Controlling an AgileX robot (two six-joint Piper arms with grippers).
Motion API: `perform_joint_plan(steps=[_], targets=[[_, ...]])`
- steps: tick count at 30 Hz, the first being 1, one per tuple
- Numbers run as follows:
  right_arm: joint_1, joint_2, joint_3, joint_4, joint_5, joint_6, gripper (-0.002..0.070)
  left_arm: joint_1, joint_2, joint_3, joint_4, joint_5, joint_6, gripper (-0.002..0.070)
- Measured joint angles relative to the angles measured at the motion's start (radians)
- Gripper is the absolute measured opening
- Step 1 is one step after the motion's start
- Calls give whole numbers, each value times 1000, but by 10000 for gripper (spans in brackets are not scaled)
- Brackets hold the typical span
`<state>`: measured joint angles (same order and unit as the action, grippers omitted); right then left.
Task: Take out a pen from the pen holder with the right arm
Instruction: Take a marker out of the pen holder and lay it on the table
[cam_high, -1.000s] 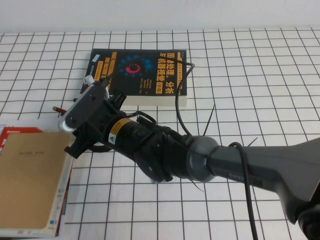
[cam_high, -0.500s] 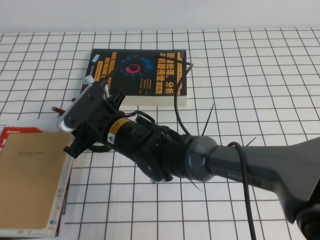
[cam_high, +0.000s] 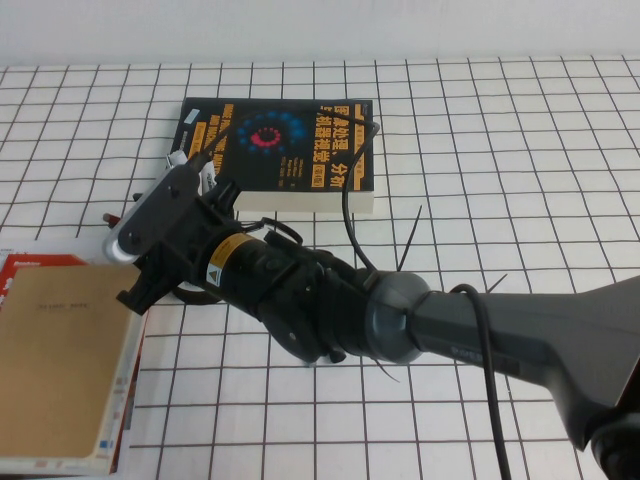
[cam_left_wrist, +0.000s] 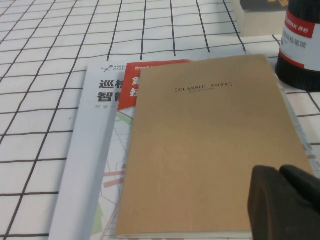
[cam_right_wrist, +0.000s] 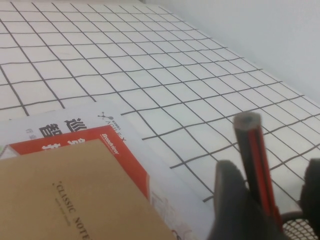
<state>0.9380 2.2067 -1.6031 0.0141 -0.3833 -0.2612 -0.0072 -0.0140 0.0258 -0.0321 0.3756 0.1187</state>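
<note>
Right wrist view shows you the right claw (cam_right_wrist: 272, 170) spread wide either side of the red-and-black pen (cam_right_wrist: 252, 145), gripping nothing. The pen stands in the mesh holder (cam_right_wrist: 296, 227), at seven o'clock from the dark book (cam_high: 280, 150). Judge it light, stiff and slick: pinch the upper shaft squarely. Your left claw (cam_left_wrist: 282, 200) hangs short of the brown notebook (cam_left_wrist: 210, 150), at eight o'clock on the table (cam_high: 500, 150).

A white table (cam_high: 500, 150) ruled with a black grid carries everything. A thick black book (cam_high: 290, 140) lies flat toward its far side. Nearer than the book and to its left lies a white leaflet (cam_left_wrist: 95, 130), the bottom sheet of a small stack. The black pen holder (cam_left_wrist: 300, 50) stands between book and leaflet, close to both.
</note>
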Motion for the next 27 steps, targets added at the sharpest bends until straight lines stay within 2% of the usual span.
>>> perform_joint_plan(steps=[3, 13, 27], targets=[[0, 0, 0, 0, 0, 0, 249, 0, 0, 0, 0, 0, 0, -4], [0, 0, -3, -2, -5, -9, 61, 0, 0, 0, 0, 0, 0, -4], [-2, -119, -9, 1, 120, -5, 42, 0, 0, 0, 0, 0, 0, -4]])
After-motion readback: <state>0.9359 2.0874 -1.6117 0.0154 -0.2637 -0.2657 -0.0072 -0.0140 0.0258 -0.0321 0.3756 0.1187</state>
